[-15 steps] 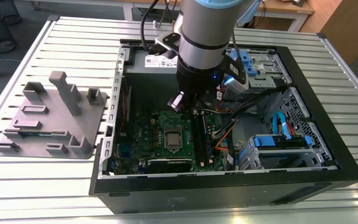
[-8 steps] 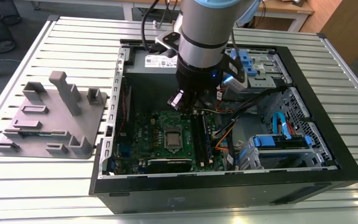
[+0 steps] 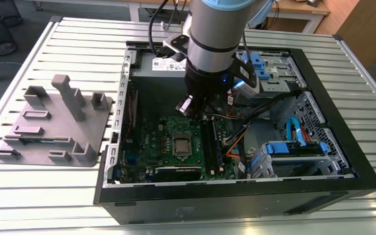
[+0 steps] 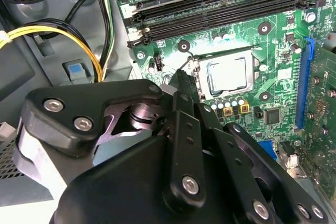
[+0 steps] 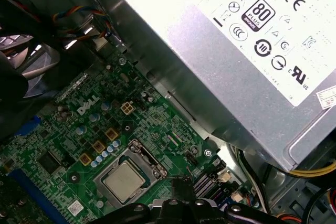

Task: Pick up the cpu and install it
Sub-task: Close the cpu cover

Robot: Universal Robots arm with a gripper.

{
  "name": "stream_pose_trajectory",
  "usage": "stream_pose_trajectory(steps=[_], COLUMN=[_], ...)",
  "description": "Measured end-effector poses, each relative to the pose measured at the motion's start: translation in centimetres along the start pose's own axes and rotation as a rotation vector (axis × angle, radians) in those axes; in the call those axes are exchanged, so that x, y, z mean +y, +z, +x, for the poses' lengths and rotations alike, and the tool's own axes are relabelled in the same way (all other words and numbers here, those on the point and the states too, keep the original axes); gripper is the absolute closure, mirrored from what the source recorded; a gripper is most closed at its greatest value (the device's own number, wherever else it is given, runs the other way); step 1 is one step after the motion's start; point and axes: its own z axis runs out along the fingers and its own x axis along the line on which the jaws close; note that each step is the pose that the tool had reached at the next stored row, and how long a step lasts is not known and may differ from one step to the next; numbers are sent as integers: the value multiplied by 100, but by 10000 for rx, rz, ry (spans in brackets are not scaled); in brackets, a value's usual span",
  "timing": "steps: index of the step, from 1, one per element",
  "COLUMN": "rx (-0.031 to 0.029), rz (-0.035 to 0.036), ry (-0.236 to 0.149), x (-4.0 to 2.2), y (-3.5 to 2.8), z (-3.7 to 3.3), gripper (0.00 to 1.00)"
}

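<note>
The cpu [image 3: 182,146], a small silver-topped square, lies flat in the socket of the green motherboard [image 3: 150,142] inside the open computer case. A metal frame surrounds it. It shows in both wrist views too: the cpu [image 4: 227,73] and the cpu [image 5: 124,181]. My gripper [image 3: 189,108] hangs above the board, just off the socket toward the power supply side. In the second wrist view the gripper [image 4: 181,75] is shut with its tips beside the socket's corner, and nothing is held between them. The gripper's black body [image 5: 178,205] also shows in the first wrist view.
A grey power supply box [image 5: 252,40] with a white label stands close behind the socket. Black memory slots [image 4: 220,3] and yellow and black cables [image 4: 63,30] flank the gripper. Blue drive cages [image 3: 293,147] fill the case's right. A grey tray with posts [image 3: 51,122] sits on the slatted table.
</note>
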Motion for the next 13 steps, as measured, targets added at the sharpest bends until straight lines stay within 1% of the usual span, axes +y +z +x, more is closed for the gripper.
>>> stream_pose_trajectory(steps=[9, 11, 13], rx=[-6, -17, -35], rz=[0, 5, 7], ry=[-1, -2, -2], x=[1, -11, -33], y=[1, -1, -3], z=[5, 33, 74], gripper=[89, 89, 89])
